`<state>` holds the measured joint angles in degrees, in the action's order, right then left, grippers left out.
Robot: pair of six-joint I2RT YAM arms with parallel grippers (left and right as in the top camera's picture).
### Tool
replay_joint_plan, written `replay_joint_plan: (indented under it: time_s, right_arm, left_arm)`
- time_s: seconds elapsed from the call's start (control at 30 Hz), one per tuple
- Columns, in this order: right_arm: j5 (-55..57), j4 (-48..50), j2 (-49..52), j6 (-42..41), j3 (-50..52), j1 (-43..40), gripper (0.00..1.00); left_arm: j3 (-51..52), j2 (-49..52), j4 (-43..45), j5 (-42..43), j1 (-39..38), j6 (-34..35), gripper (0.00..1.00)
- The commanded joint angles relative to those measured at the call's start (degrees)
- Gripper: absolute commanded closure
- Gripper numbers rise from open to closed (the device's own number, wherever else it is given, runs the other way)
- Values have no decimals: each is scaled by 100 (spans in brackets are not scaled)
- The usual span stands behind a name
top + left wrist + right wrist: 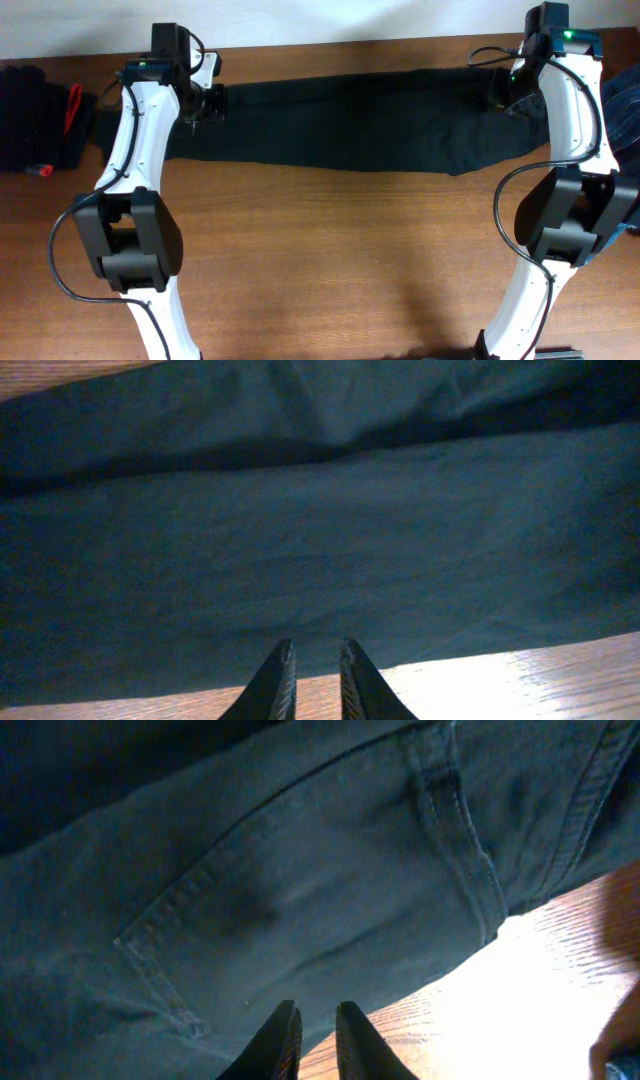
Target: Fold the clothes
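Long black jeans [350, 120] lie stretched flat across the back of the wooden table [330, 260], legs to the left and waist to the right. My left gripper [205, 100] hovers over the leg end. In the left wrist view its fingers [316, 643] stand a narrow gap apart just off the cloth [320, 530], with bare wood between them. My right gripper [510, 90] is over the waist end. In the right wrist view it [317, 1005] is also slightly open and holds nothing, at the edge of the jeans beside a back pocket [300, 900].
A pile of black clothes [35, 120] with a red strap [72, 105] lies at the far left edge. Blue denim [622, 110] lies at the far right, behind the right arm. Both arm bases stand at the front of the table.
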<state>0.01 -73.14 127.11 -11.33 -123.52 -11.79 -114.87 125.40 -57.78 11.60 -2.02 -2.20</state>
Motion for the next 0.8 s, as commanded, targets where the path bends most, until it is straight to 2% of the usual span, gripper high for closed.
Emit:
replay_joint_plan:
  time_s: [0.0,0.3,0.43,0.47,0.53,0.77]
  right_arm:
    - [63,-57,74,44,52,52,85]
    - [-7,160,498,339,52,59,87]
    - [-76,507,656,367,52,59,87]
    - [-92,586,713,365,52,59,87]
    - [-111,728,800,367,52,59,87]
    - [-350,1497,1108,555,52,59,88]
  left_arm:
    - [42,103,52,61,-7,-116,84]
    - [42,125,234,61,-7,-114,84]
    - [42,125,289,61,-7,-114,83]
    - [42,125,293,61,-7,-114,79]
    - [42,125,293,61,-7,-114,77]
    - [42,125,356,61,-7,-114,76]
